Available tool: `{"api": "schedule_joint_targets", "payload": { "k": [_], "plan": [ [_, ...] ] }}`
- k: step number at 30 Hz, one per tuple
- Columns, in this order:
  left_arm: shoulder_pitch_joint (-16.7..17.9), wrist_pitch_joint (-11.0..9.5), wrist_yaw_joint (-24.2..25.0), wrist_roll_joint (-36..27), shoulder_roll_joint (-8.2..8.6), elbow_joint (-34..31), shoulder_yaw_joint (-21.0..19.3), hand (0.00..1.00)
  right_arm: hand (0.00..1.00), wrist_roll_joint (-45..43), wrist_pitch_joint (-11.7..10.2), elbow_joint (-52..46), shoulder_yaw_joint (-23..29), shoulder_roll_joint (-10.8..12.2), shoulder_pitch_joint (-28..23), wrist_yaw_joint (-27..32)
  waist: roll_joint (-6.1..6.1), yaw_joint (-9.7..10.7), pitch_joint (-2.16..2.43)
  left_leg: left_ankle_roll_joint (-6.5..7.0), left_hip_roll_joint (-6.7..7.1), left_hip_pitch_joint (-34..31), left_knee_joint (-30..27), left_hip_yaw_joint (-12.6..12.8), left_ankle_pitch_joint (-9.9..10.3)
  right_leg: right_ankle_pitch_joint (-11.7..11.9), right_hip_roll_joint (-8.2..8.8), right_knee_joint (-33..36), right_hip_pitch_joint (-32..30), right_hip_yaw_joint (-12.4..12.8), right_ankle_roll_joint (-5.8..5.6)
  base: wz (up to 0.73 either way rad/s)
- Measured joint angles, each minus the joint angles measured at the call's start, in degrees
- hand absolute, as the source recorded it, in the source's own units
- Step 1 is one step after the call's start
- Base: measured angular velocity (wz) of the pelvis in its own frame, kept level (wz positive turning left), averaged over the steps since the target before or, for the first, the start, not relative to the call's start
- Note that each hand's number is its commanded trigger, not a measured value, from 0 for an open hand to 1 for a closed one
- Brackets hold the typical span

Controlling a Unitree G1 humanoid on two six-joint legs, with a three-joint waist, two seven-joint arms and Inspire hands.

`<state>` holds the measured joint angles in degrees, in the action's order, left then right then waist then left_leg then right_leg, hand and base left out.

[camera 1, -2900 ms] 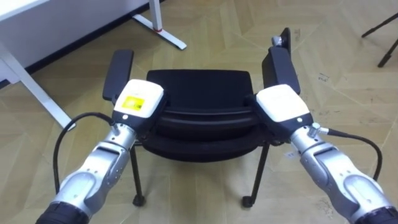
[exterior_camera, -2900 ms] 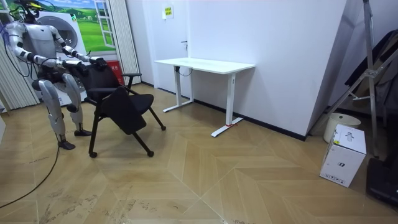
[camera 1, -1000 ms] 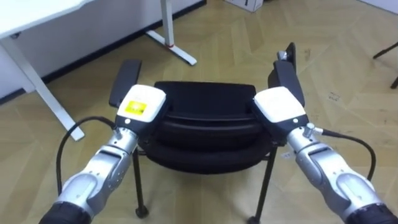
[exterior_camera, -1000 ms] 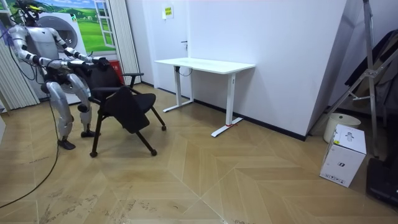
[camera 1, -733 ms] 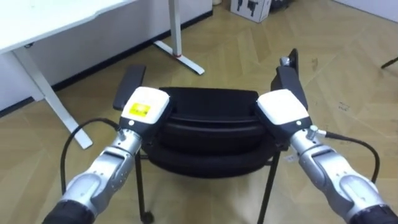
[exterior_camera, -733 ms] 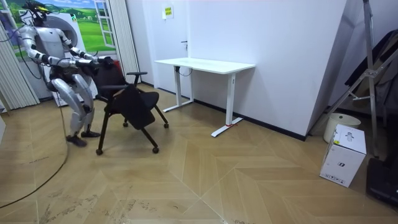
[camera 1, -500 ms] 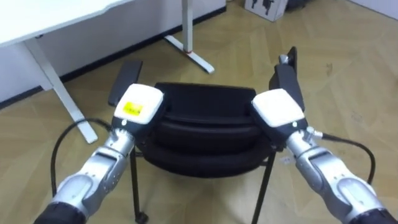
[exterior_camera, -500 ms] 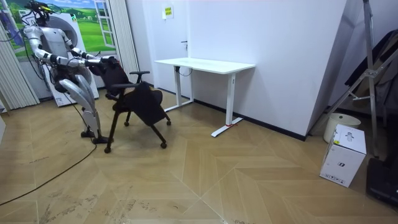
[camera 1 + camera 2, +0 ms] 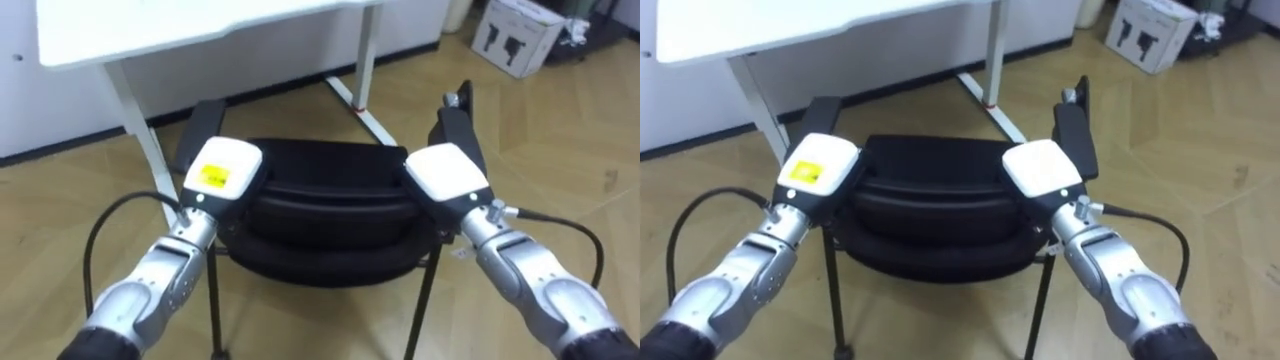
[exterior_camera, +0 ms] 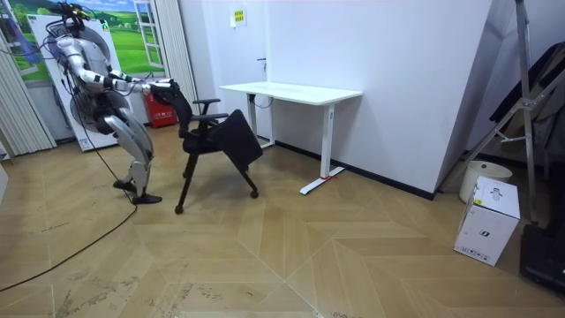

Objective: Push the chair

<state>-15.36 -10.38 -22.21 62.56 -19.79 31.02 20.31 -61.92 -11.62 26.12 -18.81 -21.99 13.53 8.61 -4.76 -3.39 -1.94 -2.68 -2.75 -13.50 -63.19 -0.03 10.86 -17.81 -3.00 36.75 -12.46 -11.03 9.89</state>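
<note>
Ahead of chair (image 9: 330, 170): white desk (image 9: 180, 25) close; box (image 9: 515, 35) farther right.

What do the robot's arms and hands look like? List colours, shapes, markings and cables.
Both forearms are rounded silver-grey metal. The left hand has a white boxy back with a yellow square label; the right hand has a plain white one. A black cable loops out from each wrist.
</note>
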Motion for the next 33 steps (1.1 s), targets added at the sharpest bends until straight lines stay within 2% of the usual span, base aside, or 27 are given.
{"api": "schedule_joint_targets", "payload": {
  "k": [1, 4, 6, 8, 9, 10, 11, 12, 13, 14, 15, 16, 17, 18, 19, 21, 22, 23, 24, 25, 26, 27, 28, 29, 30, 32, 33],
  "plan": [
    [-0.1, 0.0, -0.1, 0.1, -0.05, -0.2, 0.0, 1.0, 1.0, 0.0, 0.0, 0.0, 0.0, 0.0, 0.0, 0.0, -0.24, -0.2, -0.14, 0.06, -0.1, -0.4, -0.7, -0.1, -0.6, -0.2, -0.01, 0.0, 0.4, -0.3, 0.34, 0.25],
    [-0.2, 0.2, -1.2, 0.1, -0.19, -0.6, 0.0, 1.0, 1.0, 0.6, 0.0, 0.0, 0.1, -0.2, 0.6, 0.3, -0.91, -0.7, -0.4, 0.69, -1.25, -3.7, 1.0, -0.3, 1.1, -1.2, 0.24, -0.4, 1.4, -1.0, 0.71, 0.16],
    [-0.2, 0.8, -2.0, 0.1, 0.01, -0.7, 0.1, 1.0, 1.0, 0.6, 0.1, 0.0, 0.1, -0.3, 1.1, 0.6, -1.32, -0.9, -0.39, 0.68, -1.36, -7.0, 5.7, -0.1, 1.4, -1.3, 1.05, -1.2, 1.7, -1.7, 0.83, 0.11],
    [-0.1, 1.4, -2.2, 0.1, 0.22, -1.2, 0.2, 1.0, 1.0, 0.5, 0.3, 0.0, 0.1, -0.5, 1.1, 1.2, -2.05, -1.2, -0.4, 0.49, 0.41, -9.9, 17.1, -0.1, 1.3, -1.5, 1.9, -3.0, 2.8, -2.0, 0.64, 0.14],
    [0.0, 1.5, -2.1, 0.2, 0.13, -1.5, 0.2, 1.0, 1.0, 0.5, 0.3, -0.1, 0.1, -0.5, 1.1, 1.3, -2.31, -1.3, -0.41, 0.22, 0.77, -10.1, 20.5, -0.1, 1.0, -1.6, 2.07, -3.3, 3.0, -1.9, 0.49, 0.05],
    [0.3, 1.9, -2.1, 0.2, 0.02, -2.3, 0.2, 1.0, 1.0, 0.5, 0.3, -0.5, 0.1, -0.7, 1.1, 1.3, -2.41, -1.6, -0.39, -0.09, 1.57, -10.2, 28.0, -0.3, 0.2, -1.7, 2.11, -4.1, 3.5, -2.0, 0.44, 0.0],
    [0.5, 2.4, -1.9, 0.2, -0.09, -3.2, 0.2, 1.0, 1.0, 0.5, 0.4, -0.8, 0.1, -0.7, 1.1, 1.4, -2.55, -1.4, -0.33, -0.08, 1.94, -10.1, 34.6, -0.1, -1.8, -1.9, 2.11, -4.8, 4.0, -2.0, 0.31, 0.0],
    [0.6, 2.6, -1.8, 0.2, -0.16, -3.5, 0.2, 1.0, 1.0, 0.5, 0.5, -0.9, 0.1, -0.7, 1.1, 1.6, -2.12, -1.4, -0.09, -0.07, 2.49, -9.9, 37.3, -0.1, -3.1, -2.0, 2.09, -5.1, 4.3, -2.0, 0.2, 0.05],
    [0.6, 2.8, -1.6, 0.2, -0.38, -4.1, 0.2, 1.0, 1.0, 0.4, 0.7, -1.1, 0.1, -0.7, 1.1, 2.1, -1.99, -1.3, 0.0, 0.34, 3.41, -9.4, 41.5, -0.3, -5.9, -2.4, 2.11, -5.4, 4.8, -2.0, -0.15, 0.0],
    [0.6, 2.8, -1.1, 0.2, -0.48, -4.5, 0.1, 1.0, 1.0, 0.2, 1.0, -1.4, 0.1, -0.7, 1.1, 2.2, -2.02, -1.7, 0.01, 1.29, 4.08, -8.3, 44.1, -0.3, -8.8, -2.8, 2.1, -5.7, 5.5, -1.6, -0.52, -0.08],
    [0.6, 2.9, -0.9, 0.2, -0.62, -4.7, 0.0, 1.0, 1.0, 0.0, 1.1, -1.4, 0.1, -0.6, 1.1, 2.2, -2.1, -2.0, 0.05, 1.67, 4.23, -7.7, 44.9, -0.3, -10.1, -3.0, 2.1, -5.8, 5.9, -1.2, -0.62, -0.14],
    [0.6, 3.0, -0.6, 0.2, -0.81, -5.1, 0.0, 1.0, 1.0, -0.2, 1.2, -1.8, 0.1, -0.5, 1.1, 2.1, -2.12, -2.0, 0.07, 2.07, 4.45, -6.8, 45.9, -0.2, -12.2, -3.4, 2.17, -6.2, 6.6, -0.7, -1.2, -0.13],
    [0.7, 3.1, -0.1, 0.1, -1.06, -6.0, -0.3, 1.0, 1.0, -0.2, 1.5, -2.5, 0.1, -0.6, 1.1, 2.0, -2.03, -2.0, 0.11, 2.49, 4.73, -6.7, 45.7, 0.4, -13.4, -4.0, 2.43, -6.3, 6.9, -0.2, -1.81, -0.13],
    [0.8, 3.1, 0.2, 0.1, -1.15, -6.4, -0.5, 1.0, 1.0, -0.2, 1.8, -2.9, 0.1, -0.6, 1.1, 2.0, -2.2, -2.0, 0.04, 3.54, 5.12, -6.3, 45.2, 1.5, -13.9, -4.6, 3.16, -6.3, 7.3, 0.3, -2.59, -0.1],
    [0.8, 3.2, 0.3, 0.1, -1.06, -6.4, -0.5, 1.0, 1.0, -0.2, 1.8, -3.0, 0.1, -0.6, 1.1, 1.9, -2.34, -2.0, 0.1, 3.84, 5.6, -5.9, 45.1, 1.9, -13.7, -4.9, 3.71, -6.3, 7.6, 0.6, -2.99, -0.11],
    [0.8, 3.4, 0.5, -0.1, -0.65, -6.1, -0.6, 1.0, 1.0, -0.4, 2.3, -3.4, 0.1, -0.7, 1.0, 1.7, -2.57, -1.4, 0.03, 6.02, 7.37, -4.2, 44.7, 4.8, -11.9, -6.3, 5.92, -5.8, 9.4, 1.1, -4.91, 0.0],
    [0.9, 3.5, 0.6, -0.1, -0.32, -6.0, -0.6, 1.0, 1.0, -0.5, 2.3, -3.4, 0.1, -0.7, 1.0, 1.6, -2.6, -1.4, 0.0, 6.5, 7.81, -3.6, 44.5, 5.6, -11.2, -6.7, 6.61, -5.2, 9.8, 1.4, -5.5, -0.06],
    [1.0, 3.6, 0.6, -0.1, 0.06, -5.5, -0.6, 1.0, 1.0, -0.5, 2.3, -3.3, 0.1, -0.8, 1.0, 1.2, -2.82, -1.5, -0.14, 7.41, 8.83, -2.5, 43.5, 6.8, -9.3, -7.4, 8.46, -0.8, 9.4, 1.7, -6.77, -0.12],
    [1.0, 3.6, 0.5, -0.1, 0.12, -5.4, -0.6, 1.0, 1.0, -0.5, 2.3, -3.2, 0.1, -1.0, 1.0, 1.2, -2.86, -1.5, -0.23, 7.92, 9.24, -2.1, 43.0, 7.4, -8.5, -7.5, 9.33, 1.9, 8.7, 1.7, -7.02, -0.12],
    [1.0, 3.6, 0.4, -0.1, 0.58, -5.4, -0.6, 1.0, 1.0, -0.3, 2.1, -3.2, 0.1, -1.5, 1.0, 1.1, -2.84, -1.5, -0.28, 8.79, 9.86, -2.2, 40.7, 7.8, -6.0, -6.7, 11.22, 9.4, 6.1, 1.7, -8.4, -0.06],
    [1.0, 3.6, 0.4, -0.1, 0.87, -5.3, -0.4, 1.0, 1.0, 0.1, 2.1, -3.1, 0.1, -1.5, 1.0, 0.8, -2.84, -1.2, -0.29, 9.49, 10.34, -2.2, 37.6, 8.0, -3.4, -4.6, 13.0, 16.8, 3.6, 1.8, -10.35, 0.0],
    [1.0, 3.6, 0.4, -0.1, 0.88, -5.2, -0.3, 1.0, 1.0, 0.4, 2.1, -3.0, 0.1, -1.5, 0.9, 0.6, -2.75, -0.9, -0.31, 9.91, 10.52, -2.1, 36.0, 8.0, -2.2, -2.9, 13.67, 20.1, 2.7, 1.9, -10.37, 0.0],
    [0.9, 3.5, 0.5, 0.0, 0.89, -4.9, -0.2, 1.0, 1.0, 0.6, 1.7, -2.4, 0.1, -1.4, 0.8, 0.5, -2.45, -0.7, -0.33, 10.41, 10.53, -1.6, 33.4, 7.7, 0.1, 0.6, 14.04, 25.1, 1.2, 2.8, -10.45, 0.0],
    [0.8, 3.3, 0.5, 0.0, 0.74, -4.5, 0.0, 1.0, 1.0, 0.8, 1.7, -2.1, 0.1, -1.1, 0.6, 0.2, -2.05, -0.7, -0.46, 10.79, 10.37, -0.6, 32.0, 7.3, 2.0, 3.2, 13.88, 28.1, 0.1, 3.7, -11.04, -0.04],
    [0.9, 3.0, 0.5, 0.0, 0.66, -4.4, 0.0, 1.0, 1.0, 0.8, 1.6, -2.1, 0.1, -1.1, 0.5, 0.0, -1.87, -0.7, -0.42, 11.01, 10.34, -0.2, 31.7, 7.2, 2.7, 3.4, 13.88, 29.1, -0.4, 4.2, -11.31, -0.09],
    [0.4, 2.5, 0.5, -0.3, 0.3, -4.3, 0.1, 1.0, 1.0, 1.1, 1.6, -2.4, 0.1, -1.2, 0.5, 0.1, -1.19, -0.4, -0.39, 11.51, 10.32, 0.4, 31.7, 7.2, 3.6, 0.5, 14.53, 29.7, -4.1, 5.7, -11.73, -0.02],
    [0.2, 2.4, 0.5, -0.4, 0.32, -4.0, 0.1, 1.0, 1.0, 1.1, 1.7, -2.4, 0.1, -1.1, 0.5, 0.1, -1.08, -0.4, -0.43, 11.61, 10.29, 0.7, 31.7, 7.2, 3.8, 0.0, 14.76, 29.2, -5.0, 5.9, -11.69, 0.0]
  ]
}}
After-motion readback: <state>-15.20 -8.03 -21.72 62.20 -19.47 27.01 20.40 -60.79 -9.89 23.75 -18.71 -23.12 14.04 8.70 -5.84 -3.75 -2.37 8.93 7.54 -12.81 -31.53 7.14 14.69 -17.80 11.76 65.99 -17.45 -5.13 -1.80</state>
